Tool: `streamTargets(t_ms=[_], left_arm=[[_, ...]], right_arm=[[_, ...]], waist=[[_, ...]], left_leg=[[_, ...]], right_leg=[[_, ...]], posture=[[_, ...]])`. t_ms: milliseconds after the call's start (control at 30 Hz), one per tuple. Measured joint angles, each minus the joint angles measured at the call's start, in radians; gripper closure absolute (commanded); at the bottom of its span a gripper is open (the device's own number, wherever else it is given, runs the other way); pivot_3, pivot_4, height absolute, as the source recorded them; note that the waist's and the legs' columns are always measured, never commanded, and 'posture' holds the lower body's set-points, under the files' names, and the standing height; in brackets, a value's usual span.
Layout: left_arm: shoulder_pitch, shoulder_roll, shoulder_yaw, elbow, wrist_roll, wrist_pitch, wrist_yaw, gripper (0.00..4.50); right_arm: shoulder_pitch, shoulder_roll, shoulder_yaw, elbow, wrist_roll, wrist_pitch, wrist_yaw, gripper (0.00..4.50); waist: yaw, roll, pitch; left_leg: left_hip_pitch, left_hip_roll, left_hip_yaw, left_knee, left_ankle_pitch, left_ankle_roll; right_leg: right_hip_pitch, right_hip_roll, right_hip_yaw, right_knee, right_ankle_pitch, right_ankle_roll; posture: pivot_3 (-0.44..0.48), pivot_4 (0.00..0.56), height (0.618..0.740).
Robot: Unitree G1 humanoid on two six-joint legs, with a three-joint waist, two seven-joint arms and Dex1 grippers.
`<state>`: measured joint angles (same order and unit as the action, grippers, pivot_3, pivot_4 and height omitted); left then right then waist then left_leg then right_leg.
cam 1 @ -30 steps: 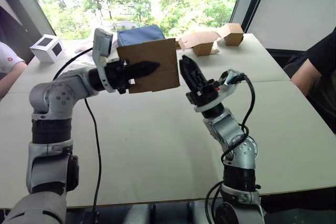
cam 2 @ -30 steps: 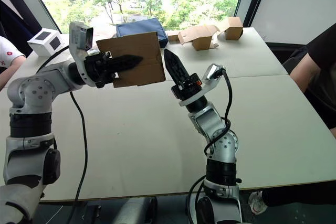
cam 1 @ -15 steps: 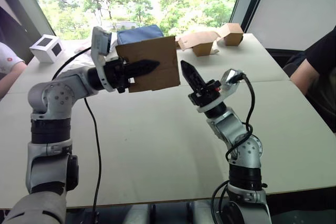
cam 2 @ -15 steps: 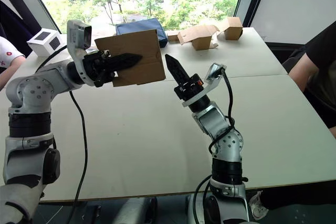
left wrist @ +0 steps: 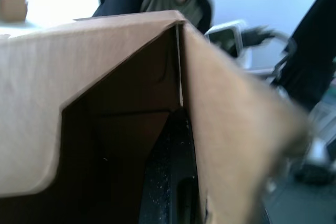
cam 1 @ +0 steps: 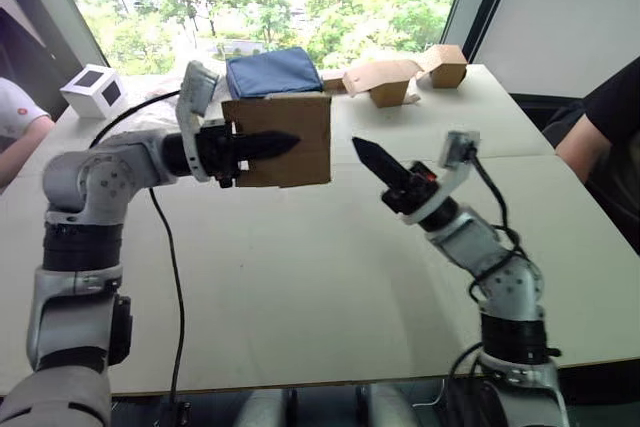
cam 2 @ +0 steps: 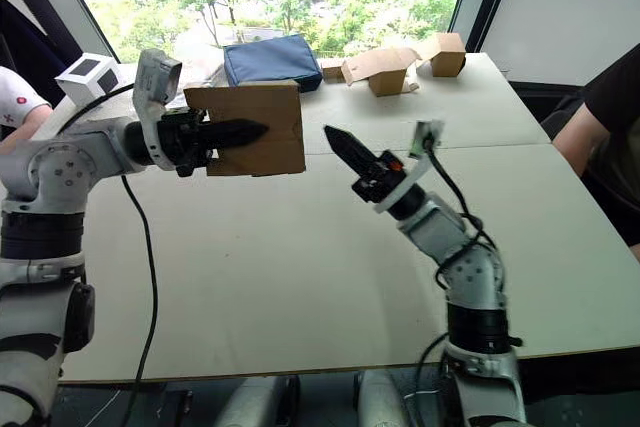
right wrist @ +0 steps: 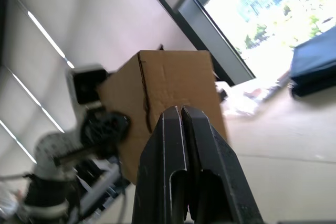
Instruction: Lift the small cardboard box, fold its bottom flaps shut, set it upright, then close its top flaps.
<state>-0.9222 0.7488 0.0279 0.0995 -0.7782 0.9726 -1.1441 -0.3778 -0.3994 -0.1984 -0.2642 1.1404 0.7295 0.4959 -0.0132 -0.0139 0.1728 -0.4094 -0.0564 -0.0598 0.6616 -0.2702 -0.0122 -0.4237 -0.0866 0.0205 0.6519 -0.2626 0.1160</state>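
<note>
Gripping one wall of the small plain brown corrugated cardboard box (cam 1: 288, 142) centre-frame, left gripper (cam 1: 262, 144) clamped; right gripper (cam 1: 372, 155) closed, empty. Light, crushable; support edges.

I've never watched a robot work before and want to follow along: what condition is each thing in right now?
small cardboard box: lifted off the table, one wall clamped.
left end effector: shut on the box wall, one finger outside, one inside.
right end effector: shut, empty, apart from the box.
tan boxes: on the table, flaps loose.
white cube: resting on the table.
blue bag: lying flat.
</note>
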Motion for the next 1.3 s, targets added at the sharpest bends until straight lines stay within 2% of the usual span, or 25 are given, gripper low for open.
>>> streamTargets(t_ms=[100,200,333,433,533,667,800,967,1100,1200,1300], left_arm=[[-0.120,0.085,-0.141,0.018,0.096,-0.011,-0.114,4.50],[-0.260,0.163,-0.377,0.069,0.301,-0.097,-0.270,4.50],[-0.342,0.145,-0.557,0.113,0.446,-0.150,-0.392,4.50],[-0.456,0.123,-0.728,0.127,0.541,-0.127,-0.451,4.50],[-0.542,0.067,-0.857,0.132,0.566,-0.090,-0.465,4.50],[-0.546,0.048,-0.979,0.101,0.594,-0.088,-0.466,4.50],[-0.546,-0.001,-1.030,0.082,0.608,-0.092,-0.467,4.50],[-0.512,-0.100,-1.031,0.120,0.664,-0.109,-0.457,4.50],[-0.474,-0.123,-1.029,0.110,0.682,-0.073,-0.455,4.50],[-0.462,-0.124,-1.016,0.076,0.682,-0.038,-0.457,3.82],[-0.460,-0.131,-0.984,0.048,0.676,0.013,-0.464,2.62]], right_arm=[[0.063,-0.175,0.009,-0.043,-0.061,0.034,0.094,4.46],[0.146,-0.371,0.040,-0.100,-0.198,0.024,0.221,4.46],[0.199,-0.414,0.066,-0.130,-0.272,0.004,0.283,4.46],[0.229,-0.434,0.078,-0.181,-0.326,-0.013,0.292,4.46],[0.244,-0.404,0.089,-0.239,-0.340,-0.016,0.267,4.46],[0.274,-0.374,0.107,-0.296,-0.366,-0.015,0.213,4.46],[0.309,-0.338,0.123,-0.314,-0.393,-0.016,0.174,4.46],[0.306,-0.309,0.135,-0.320,-0.416,-0.018,0.149,4.46],[0.309,-0.298,0.135,-0.313,-0.432,-0.026,0.149,4.46],[0.310,-0.297,0.135,-0.295,-0.449,-0.037,0.154,4.50],[0.296,-0.296,0.142,-0.277,-0.453,-0.039,0.168,4.50]], waist=[[0.000,0.000,0.001],[-0.001,0.001,0.000],[-0.002,0.000,0.001],[-0.001,-0.001,0.002],[0.001,-0.002,0.002],[-0.004,-0.002,0.002],[0.001,-0.002,0.002],[0.002,-0.002,0.003],[-0.003,-0.002,0.003],[0.000,-0.002,0.003],[0.001,-0.002,0.003]], left_leg=[[0.000,0.000,0.000,0.000,0.000,0.000],[0.001,0.000,0.001,0.000,-0.001,0.001],[0.000,0.003,0.001,0.001,-0.001,0.001],[-0.001,0.003,0.000,0.001,-0.001,0.002],[-0.001,0.002,-0.001,0.002,-0.001,0.002],[-0.001,0.003,-0.001,0.002,-0.001,0.002],[-0.001,0.003,-0.001,0.003,-0.001,0.002],[-0.001,0.002,-0.001,0.004,-0.001,0.002],[-0.001,0.003,-0.001,0.004,-0.001,0.003],[-0.001,0.003,-0.001,0.004,-0.001,0.003],[-0.001,0.003,-0.001,0.004,-0.001,0.003]], right_leg=[[0.000,0.001,0.000,-0.001,0.000,0.000],[0.003,0.003,0.000,-0.002,-0.001,0.001],[0.003,0.005,0.000,-0.002,-0.001,0.001],[0.002,0.004,0.001,-0.002,-0.001,0.001],[0.003,0.004,0.001,-0.002,-0.001,0.002],[0.002,0.005,0.002,-0.001,-0.001,0.002],[0.002,0.004,0.002,-0.001,-0.001,0.002],[0.003,0.004,0.002,-0.001,-0.001,0.002],[0.002,0.005,0.002,-0.001,-0.001,0.002],[0.003,0.005,0.002,0.000,-0.001,0.002],[0.003,0.005,0.002,0.000,-0.001,0.002]], posture=[[0.000,0.150,0.740],[0.000,0.150,0.740],[0.000,0.150,0.740],[0.000,0.150,0.740],[0.000,0.150,0.740],[0.000,0.150,0.740],[0.000,0.150,0.740],[0.000,0.150,0.740],[0.000,0.150,0.740],[0.000,0.150,0.740],[0.000,0.150,0.740]])
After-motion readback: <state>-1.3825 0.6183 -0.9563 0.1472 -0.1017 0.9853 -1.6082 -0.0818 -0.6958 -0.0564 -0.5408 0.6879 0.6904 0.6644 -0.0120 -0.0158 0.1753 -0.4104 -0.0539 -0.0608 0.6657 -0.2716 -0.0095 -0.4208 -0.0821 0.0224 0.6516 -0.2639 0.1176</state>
